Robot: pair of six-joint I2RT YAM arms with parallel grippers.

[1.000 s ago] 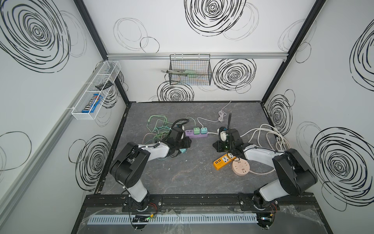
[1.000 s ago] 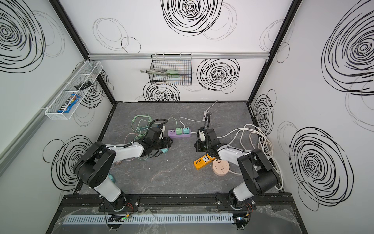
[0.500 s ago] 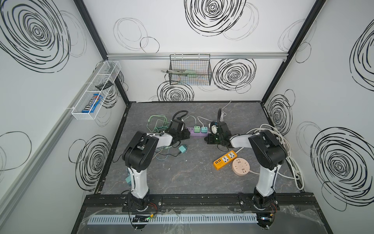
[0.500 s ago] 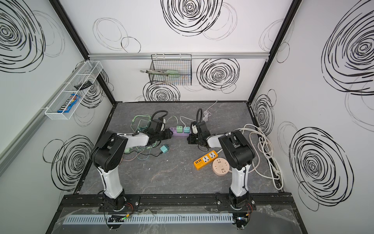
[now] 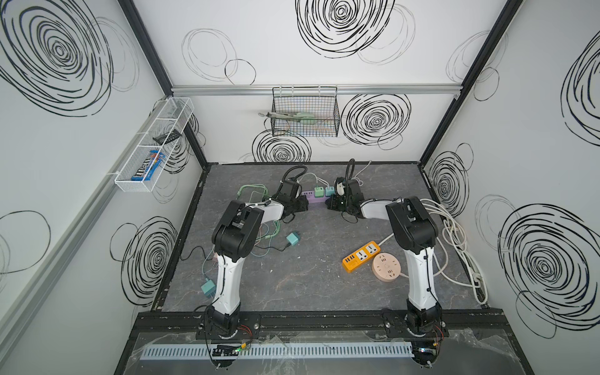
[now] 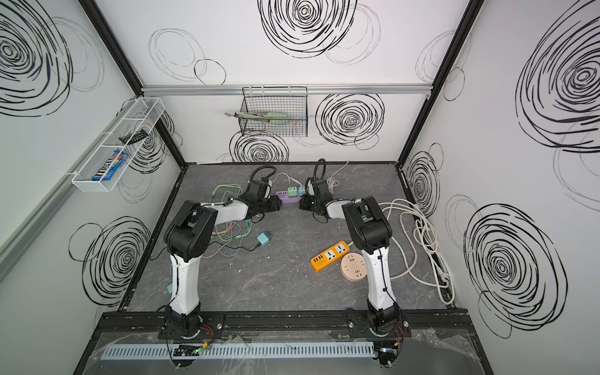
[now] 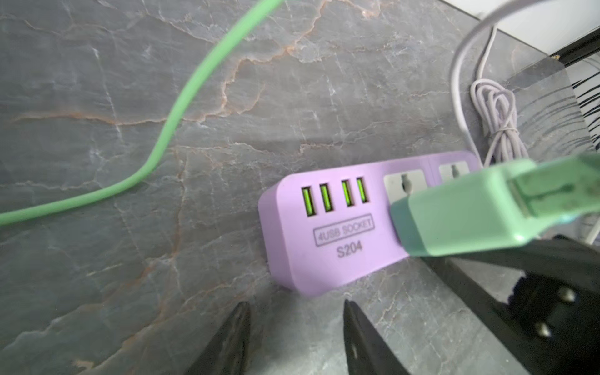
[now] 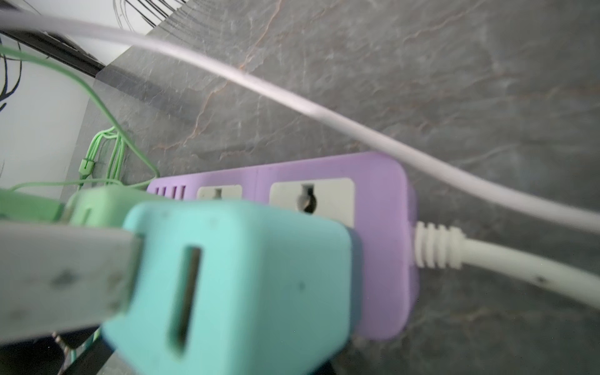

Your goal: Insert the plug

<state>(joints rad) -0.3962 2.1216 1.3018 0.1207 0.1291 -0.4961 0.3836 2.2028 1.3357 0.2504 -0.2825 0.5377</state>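
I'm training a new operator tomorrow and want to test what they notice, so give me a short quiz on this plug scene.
1. True or false: the green adapter and the teal adapter are both plugged into the purple power strip.
2. What colour are the strip's four USB ports? A red, B green, C blue.
3. Fill in: the left tool is open and holds ____.
Key: 1 true; 2 B; 3 nothing.

Orange power strip [image 5: 361, 256] just beside round peach socket [image 5: 387, 267]; black wire basket [image 5: 324, 130] on back wall.
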